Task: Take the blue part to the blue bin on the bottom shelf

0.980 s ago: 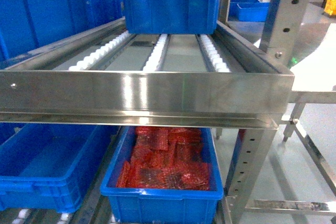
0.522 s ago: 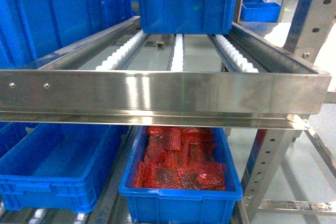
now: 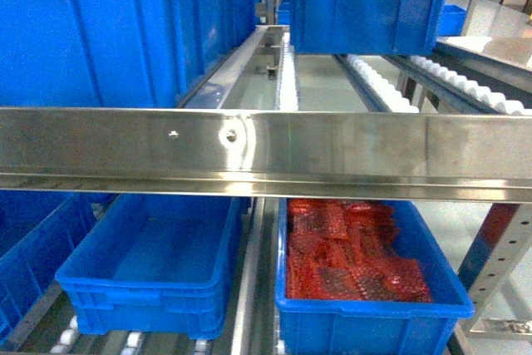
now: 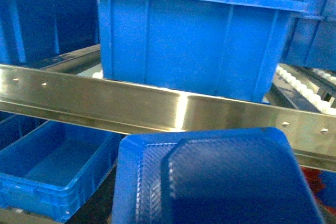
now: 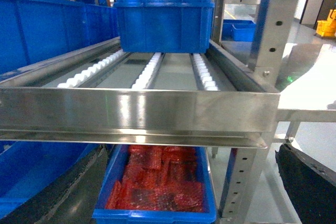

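Head view — steel rail of the upper tier crosses the frame from left to right. Above it: a large bin at left, a far bin at centre-right, white rollers between them. Below it, on the bottom shelf: an empty blue bin at left and a second bin at right, filled with red packets. No arm or tool shows here.

Left wrist view — a blue part, tray-like with a ribbed face, fills the near lower frame directly before the camera. By its position the left tool appears to hold it, the fingers most likely closed on the part. Behind it run the rail and an upper bin; the empty bin shows low at left.

Right wrist view — roller lanes, a far bin, and the red-packet bin below the rail. Dark shapes at the lower corners are probably the right tool's fingers, set well apart, with nothing between them.

Step in hand, as judged: carrying the part toward the rack, placement not yet done. Next move calls for lowering the part under the rail and steering left into the empty bin — the rail edge is the thing to clear.
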Robot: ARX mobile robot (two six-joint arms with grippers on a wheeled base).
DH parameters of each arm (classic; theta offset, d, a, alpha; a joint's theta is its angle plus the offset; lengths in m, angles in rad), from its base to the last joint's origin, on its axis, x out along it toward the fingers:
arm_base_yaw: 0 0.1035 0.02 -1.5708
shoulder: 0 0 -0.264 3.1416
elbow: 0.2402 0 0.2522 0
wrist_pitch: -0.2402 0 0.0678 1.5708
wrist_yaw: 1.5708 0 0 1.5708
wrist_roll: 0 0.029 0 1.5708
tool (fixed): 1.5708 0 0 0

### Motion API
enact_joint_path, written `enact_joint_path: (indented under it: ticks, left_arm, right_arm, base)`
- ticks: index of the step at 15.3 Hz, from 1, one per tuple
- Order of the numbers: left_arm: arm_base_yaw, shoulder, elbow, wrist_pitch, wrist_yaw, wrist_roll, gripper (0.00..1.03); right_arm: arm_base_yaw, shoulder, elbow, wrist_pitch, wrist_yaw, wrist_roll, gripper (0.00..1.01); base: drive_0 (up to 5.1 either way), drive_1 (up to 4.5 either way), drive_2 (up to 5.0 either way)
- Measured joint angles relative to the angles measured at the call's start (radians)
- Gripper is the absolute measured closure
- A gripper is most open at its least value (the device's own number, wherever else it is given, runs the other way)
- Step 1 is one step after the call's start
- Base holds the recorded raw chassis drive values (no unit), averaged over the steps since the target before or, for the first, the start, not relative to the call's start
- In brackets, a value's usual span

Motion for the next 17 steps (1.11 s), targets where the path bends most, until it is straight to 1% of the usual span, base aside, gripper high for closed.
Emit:
enact_joint_path:
  ticks: [1,17]
  left_arm:
    - [0.000,-0.002,0.000,-0.001,-0.006,0.000,0.60]
    - [0.000,-0.002,0.000,-0.001,-0.003,-0.001,0.60]
  right_arm:
    - [0.000,0.000,0.000,-0.003,-0.005,0.000,0.03]
    - [0.000,0.000,0.000,-0.002,-0.002,0.000,0.03]
  base:
    - [0.0,0.00,0.0]
    - [0.0,0.00,0.0]
